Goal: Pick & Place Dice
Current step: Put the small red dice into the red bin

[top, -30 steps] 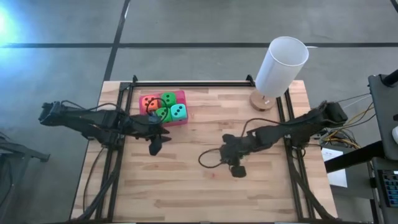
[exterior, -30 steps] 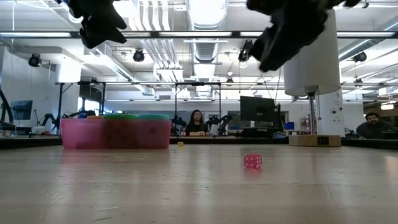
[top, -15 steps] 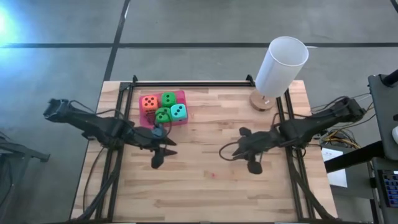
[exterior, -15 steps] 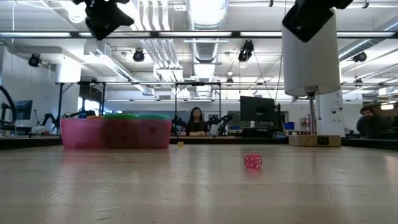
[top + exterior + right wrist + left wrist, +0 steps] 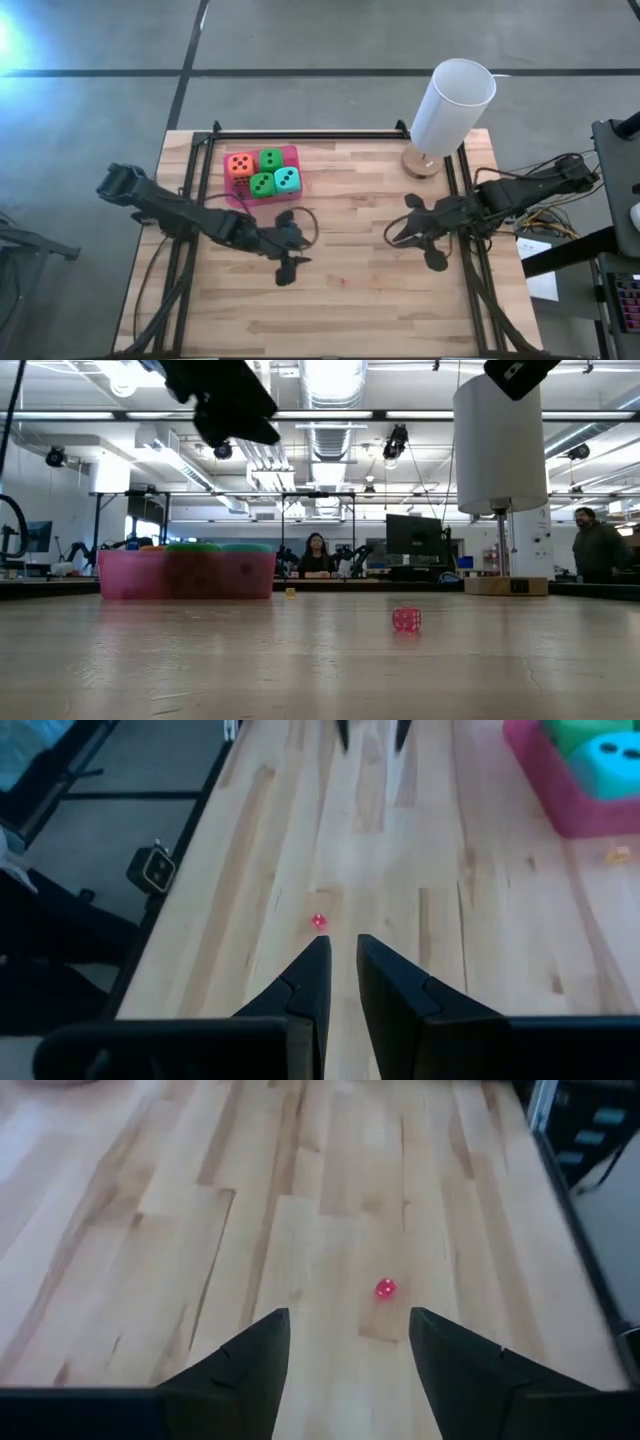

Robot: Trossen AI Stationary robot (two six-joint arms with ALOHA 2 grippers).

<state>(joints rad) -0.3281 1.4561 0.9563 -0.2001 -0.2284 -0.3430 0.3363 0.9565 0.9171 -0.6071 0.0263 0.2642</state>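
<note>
Pink tray point(image 5: 293, 152) near the far left corner of the wooden surface point(image 5: 330, 310) holds four soft dice: an orange die point(image 5: 240, 165), two green dice point(image 5: 270, 159) and a teal die point(image 5: 287, 179), packed close together. A much smaller red die point(image 5: 386, 1288) lies alone near the middle of the surface, well apart from the tray. The left gripper point(image 5: 290, 268) hangs above the surface near the middle, with its fingers point(image 5: 245, 1365) spread apart and nothing between them; seen from its wrist, the small red die lies just ahead, in line with the gap. The right gripper point(image 5: 410, 232) waits toward the right edge, its fingers nearly closed and empty. A white lamp point(image 5: 452, 105) stands at the far right corner. The step in hand appears to be reaching for the small red die. To do it well, the left gripper should centre the gap over the die, descend straight, and close only once both fingers flank it, since so small a piece could skid away.
</note>
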